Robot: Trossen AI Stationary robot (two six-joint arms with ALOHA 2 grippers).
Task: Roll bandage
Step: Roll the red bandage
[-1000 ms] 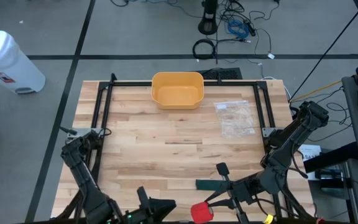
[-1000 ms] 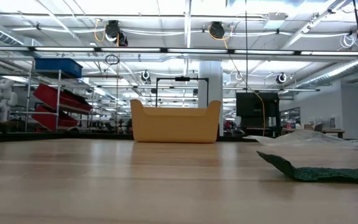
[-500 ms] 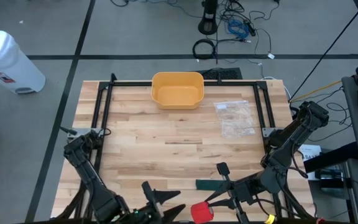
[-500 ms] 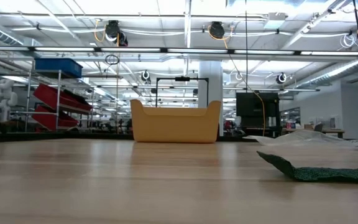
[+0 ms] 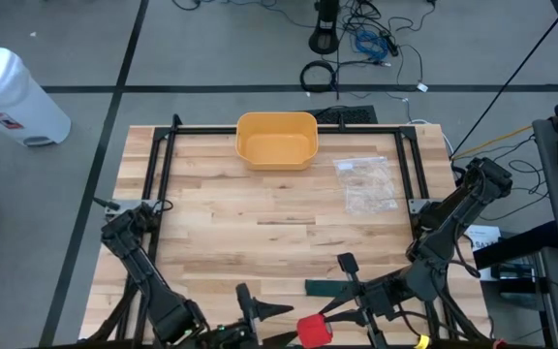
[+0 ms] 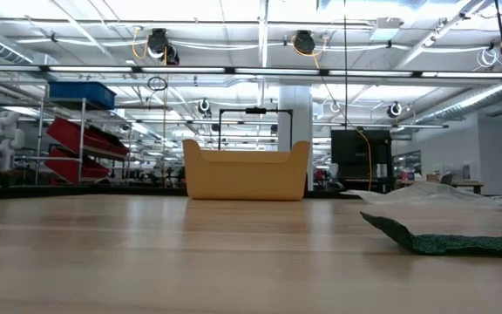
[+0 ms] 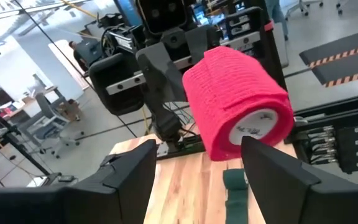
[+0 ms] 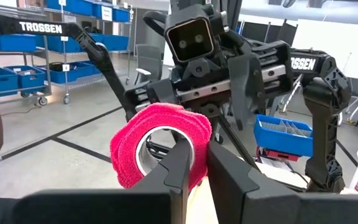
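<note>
- The right gripper (image 8: 191, 163) sits at the table's near edge, about 6 o'clock from the table's middle, clenched on the rim of the red bandage roll (image 5: 315, 331), with one finger inside the roll's core.
- The left gripper (image 5: 267, 312) is just at 9 o'clock of the roll, its fingers (image 7: 129, 177) spread apart and released, facing the roll without touching it.
- A dark green bandage strip (image 5: 329, 288) lies flat on the wood, at 12 o'clock of the roll and near it; it also shows in the low view (image 6: 447, 240).
- A clear plastic bag (image 5: 366, 183) lies farther off, toward 2 o'clock of the table's middle.
- A yellow tub (image 5: 276, 140) stands at the far edge of the table (image 5: 221, 228), at 12 o'clock.
</note>
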